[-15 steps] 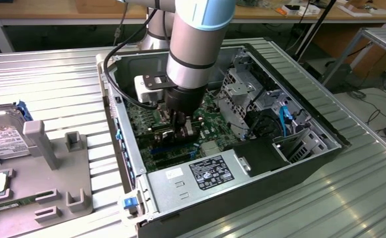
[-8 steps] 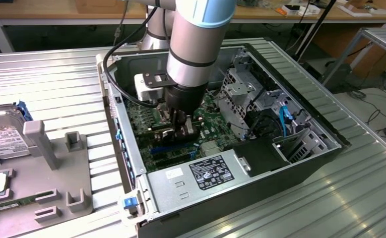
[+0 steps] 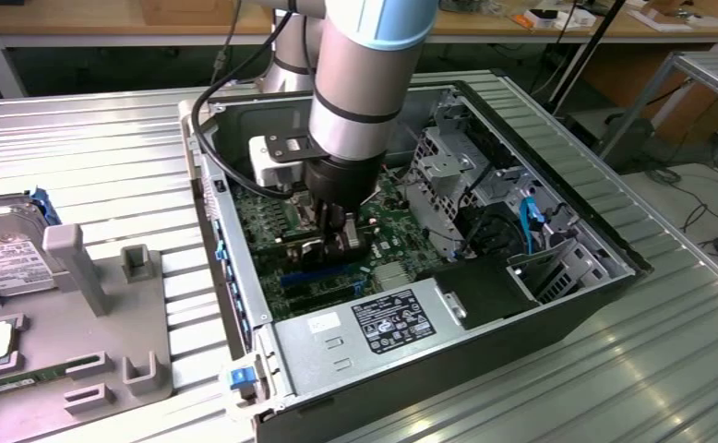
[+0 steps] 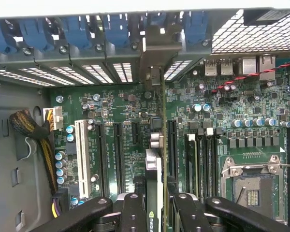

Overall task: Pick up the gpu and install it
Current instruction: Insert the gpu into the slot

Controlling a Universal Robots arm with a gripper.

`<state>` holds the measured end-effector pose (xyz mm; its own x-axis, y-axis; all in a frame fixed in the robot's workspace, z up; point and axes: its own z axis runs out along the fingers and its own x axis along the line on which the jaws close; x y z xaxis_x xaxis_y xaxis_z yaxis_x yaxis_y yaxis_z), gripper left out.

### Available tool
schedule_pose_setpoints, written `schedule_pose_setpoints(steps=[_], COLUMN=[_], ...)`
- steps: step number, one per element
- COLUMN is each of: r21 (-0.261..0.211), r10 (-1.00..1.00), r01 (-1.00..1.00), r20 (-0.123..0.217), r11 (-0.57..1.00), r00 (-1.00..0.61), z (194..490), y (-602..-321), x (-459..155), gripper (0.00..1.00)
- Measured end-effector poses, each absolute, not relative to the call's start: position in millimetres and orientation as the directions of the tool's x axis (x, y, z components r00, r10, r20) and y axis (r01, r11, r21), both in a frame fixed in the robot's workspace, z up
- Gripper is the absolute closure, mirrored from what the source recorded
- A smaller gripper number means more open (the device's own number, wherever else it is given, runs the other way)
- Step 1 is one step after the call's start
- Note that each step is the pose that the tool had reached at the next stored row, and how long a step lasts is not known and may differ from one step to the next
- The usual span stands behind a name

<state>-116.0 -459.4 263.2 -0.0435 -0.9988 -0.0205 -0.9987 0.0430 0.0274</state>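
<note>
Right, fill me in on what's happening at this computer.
A robot arm has its claw down inside the open computer case, shut on the graphics card, which it holds edge-on over the green motherboard. The card stands upright among the expansion slots, with its metal bracket up against the slotted rear wall of the case. Whether it is fully seated cannot be told. On the exterior view's left, a hard drive lies in a grey tray outside the case.
</note>
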Motion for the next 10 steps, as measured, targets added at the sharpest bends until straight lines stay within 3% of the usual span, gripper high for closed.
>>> schedule_pose_setpoints(steps=[10], r21=[0.027], r10=[-0.999], r01=[-0.999], r20=[-0.020], r11=[0.042], r00=[-0.042], z=[262.5], y=[-459.2], x=[-117.1], gripper=[0.73])
